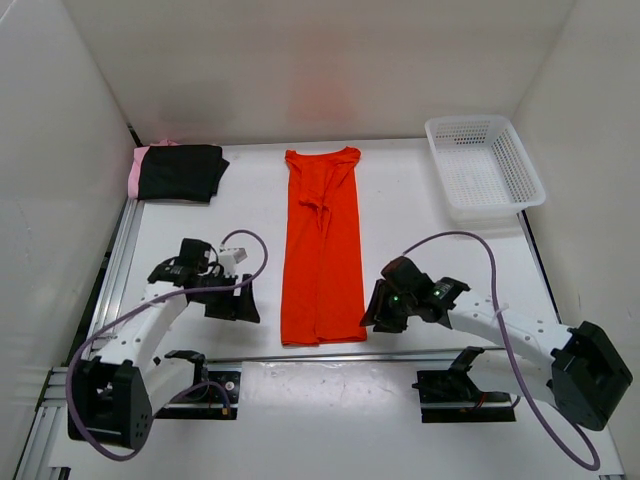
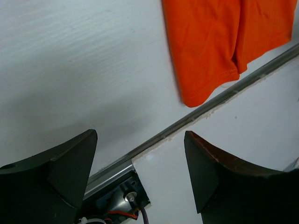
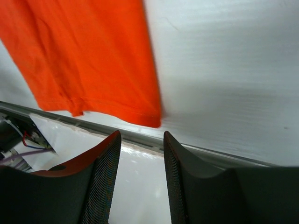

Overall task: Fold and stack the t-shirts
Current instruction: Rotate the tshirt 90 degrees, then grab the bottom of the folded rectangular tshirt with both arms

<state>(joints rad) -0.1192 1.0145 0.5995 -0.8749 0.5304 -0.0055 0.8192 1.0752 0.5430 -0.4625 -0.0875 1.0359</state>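
Observation:
The orange-red t-shirt [image 1: 322, 250] lies flat in the middle of the table, folded into a long narrow strip with its collar at the far end. A folded black t-shirt [image 1: 180, 172] rests on a pink one [image 1: 136, 172] at the back left. My left gripper [image 1: 236, 302] hovers left of the orange shirt's near hem, open and empty. In the left wrist view the hem corner [image 2: 210, 51] sits ahead of the gripper [image 2: 140, 135]. My right gripper [image 1: 377, 308] is just right of the same hem, open and empty. Its wrist view shows the hem [image 3: 93, 56] beyond the gripper [image 3: 141, 137].
A white mesh basket [image 1: 484, 166] stands at the back right. A metal rail [image 1: 330, 355] runs along the table's near edge, just below the orange shirt's hem. White walls close in the table on the left, back and right.

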